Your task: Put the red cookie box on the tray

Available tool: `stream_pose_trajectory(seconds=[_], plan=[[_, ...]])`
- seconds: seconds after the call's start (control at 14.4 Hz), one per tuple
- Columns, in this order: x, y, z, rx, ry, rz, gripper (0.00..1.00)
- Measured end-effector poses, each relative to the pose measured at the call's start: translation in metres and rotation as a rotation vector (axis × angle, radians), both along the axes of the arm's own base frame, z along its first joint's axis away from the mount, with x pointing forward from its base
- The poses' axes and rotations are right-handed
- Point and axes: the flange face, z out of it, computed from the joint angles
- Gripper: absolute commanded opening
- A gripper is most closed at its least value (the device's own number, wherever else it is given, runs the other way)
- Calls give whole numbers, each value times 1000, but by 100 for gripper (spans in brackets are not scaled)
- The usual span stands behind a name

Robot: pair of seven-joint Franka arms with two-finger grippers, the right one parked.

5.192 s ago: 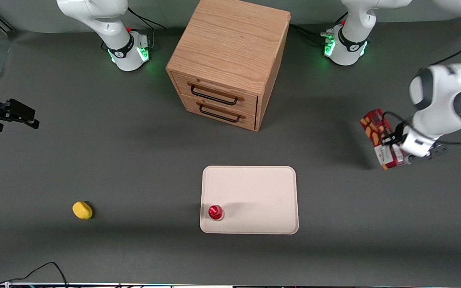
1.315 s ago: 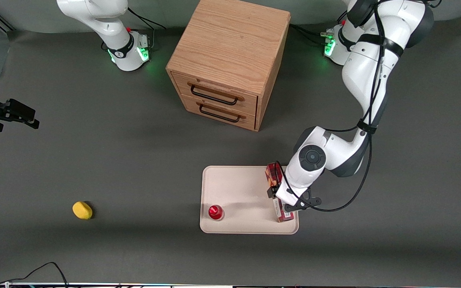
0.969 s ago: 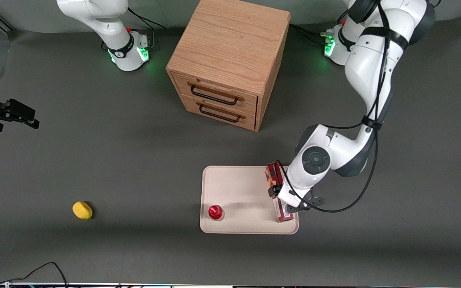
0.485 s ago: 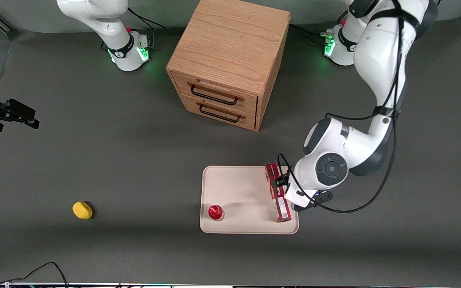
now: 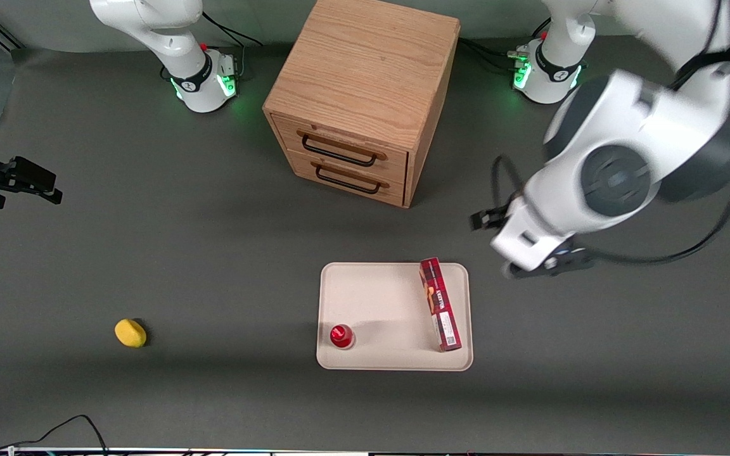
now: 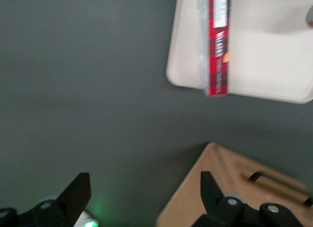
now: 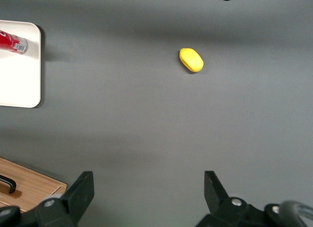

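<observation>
Fingers (image 6: pixel 78 193) spread, holding nothing; gripper (image 6: pixel 144 197) high above table. Box (image 5: pixel 440 304) rests on tray (image 5: pixel 377 297). Retreat upward, avoiding cabinet (image 5: pixel 365 95).

cookie box (image 5: pixel 440 312) lies on tray (image 5: pixel 390 297); gripper (image 6: pixel 144 192) above table.

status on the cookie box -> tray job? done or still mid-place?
Looks done. The red cookie box lies on its long narrow side on the tray, along the edge toward the working arm's end, beside the red-capped bottle. Nothing is in hand: the gripper is open and empty, raised above the table near the wooden cabinet, apart from the box. Nothing appears left except parking the arm.
</observation>
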Motion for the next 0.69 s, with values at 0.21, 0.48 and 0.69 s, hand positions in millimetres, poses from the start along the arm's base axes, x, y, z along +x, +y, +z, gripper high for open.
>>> stream_pose_trajectory(seconds=[0.21, 0.48, 0.69], plan=[[-15, 76, 38, 14, -21, -89, 100], [-62, 173, 63, -1, -30, -157, 100], [-94, 217, 75, -5, -102, -224, 100]])
